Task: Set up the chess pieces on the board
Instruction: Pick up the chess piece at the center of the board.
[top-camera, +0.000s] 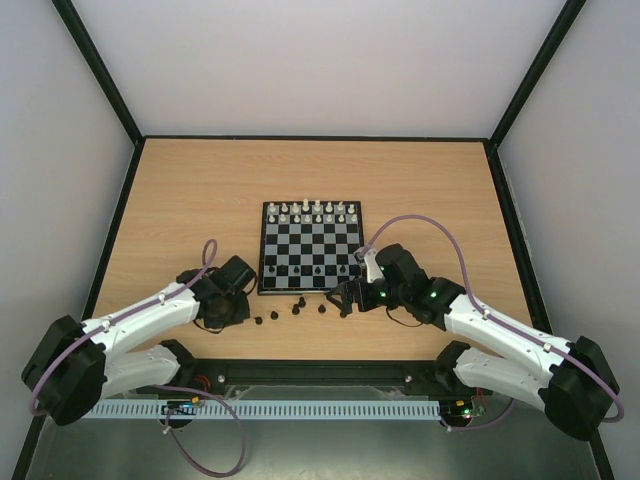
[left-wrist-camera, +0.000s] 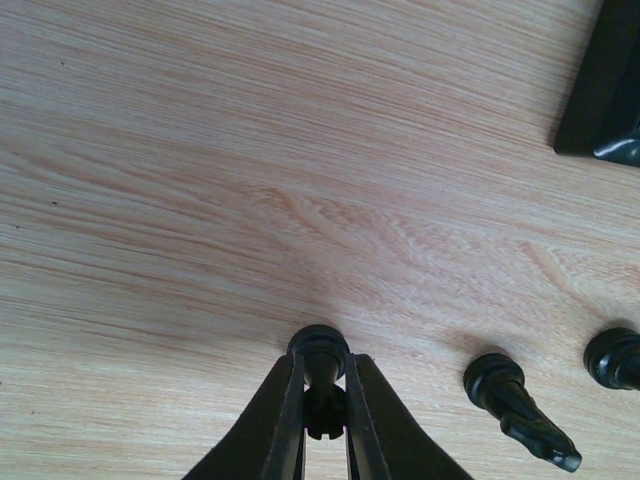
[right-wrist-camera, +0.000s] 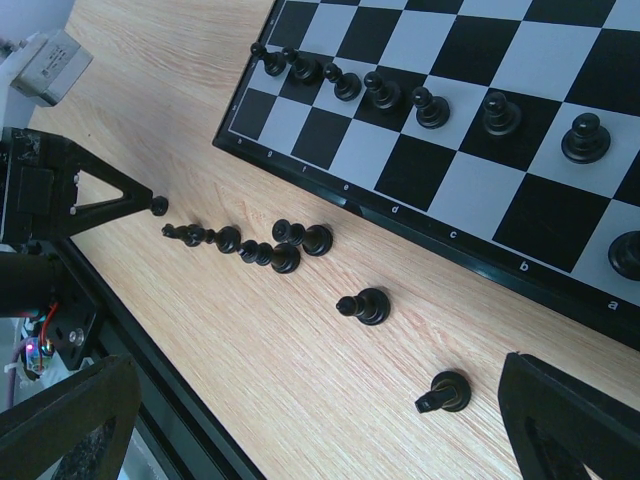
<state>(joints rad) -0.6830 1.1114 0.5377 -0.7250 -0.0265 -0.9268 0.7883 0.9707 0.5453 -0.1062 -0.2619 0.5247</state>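
Note:
The board (top-camera: 311, 243) lies mid-table, with white chess pieces (top-camera: 312, 211) along its far rows and a row of black pawns (top-camera: 310, 268) near its front. Several loose black pieces (top-camera: 297, 310) lie on the wood in front of it. My left gripper (left-wrist-camera: 325, 400) is down at the table left of them, shut on a small black piece with a notched top (left-wrist-camera: 322, 365). Two more black pieces (left-wrist-camera: 515, 400) lie to its right. My right gripper (right-wrist-camera: 320, 430) hovers open over the loose pieces, the nearest piece (right-wrist-camera: 445, 392) standing just inside its right finger (right-wrist-camera: 570, 420).
A black frame rail (top-camera: 320, 372) runs along the table's near edge. The left gripper (right-wrist-camera: 100, 200) shows at the far end of the loose row in the right wrist view. A corner of the board (left-wrist-camera: 600, 90) shows in the left wrist view.

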